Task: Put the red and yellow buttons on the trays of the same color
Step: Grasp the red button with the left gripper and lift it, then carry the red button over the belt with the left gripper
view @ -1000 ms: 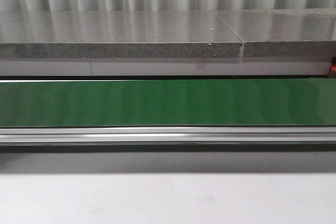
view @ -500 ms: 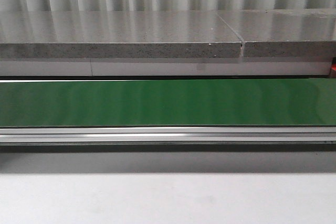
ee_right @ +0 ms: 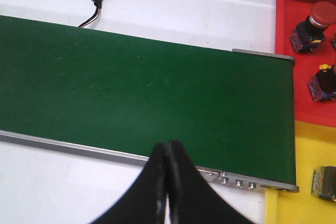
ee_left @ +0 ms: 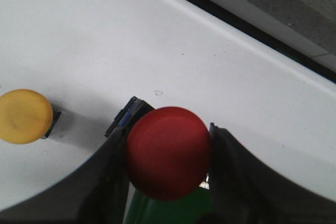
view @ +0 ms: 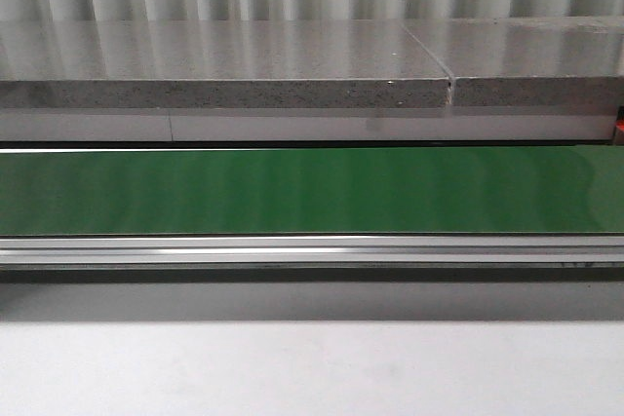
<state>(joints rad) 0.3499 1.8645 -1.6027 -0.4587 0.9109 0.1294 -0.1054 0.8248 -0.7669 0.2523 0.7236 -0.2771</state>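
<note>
Between the left gripper's (ee_left: 168, 156) two dark fingers (ee_left: 107, 174) sits the red button (ee_left: 168, 153) — its round cap fills the gap, with a finger pressed against each side, so the left fingers are closed on it. A corner of its dark base (ee_left: 123, 116) pokes out beside the cap, over the white desk (ee_left: 157, 40). Something green shows just under the cap, between the fingers; what it is I cannot tell. Off to one side on the same white surface rests a yellow button (ee_left: 23, 116), apart from the fingers and untouched.

Over to the right wrist view: the right gripper (ee_right: 167, 153) has its fingers (ee_right: 152, 182) pressed together tip to tip, nothing between them, hovering above the near edge of the green conveyor belt (ee_right: 131, 93). At the belt's end lies the red tray (ee_right: 304, 90), carrying a red-capped button (ee_right: 315, 22) and a second button (ee_right: 324, 81) whose cap colour is hard to make out. Touching that tray sits the yellow tray (ee_right: 299, 182), with one button (ee_right: 325, 182) on it, cut off by the picture's edge. A small black connector with wires (ee_right: 94, 1) lies on the white desk beyond the belt.

From the front — only the green belt (view: 312, 192), its metal rail (view: 312, 250) and a grey stone slab (view: 224, 65) behind; neither arm shows.
</note>
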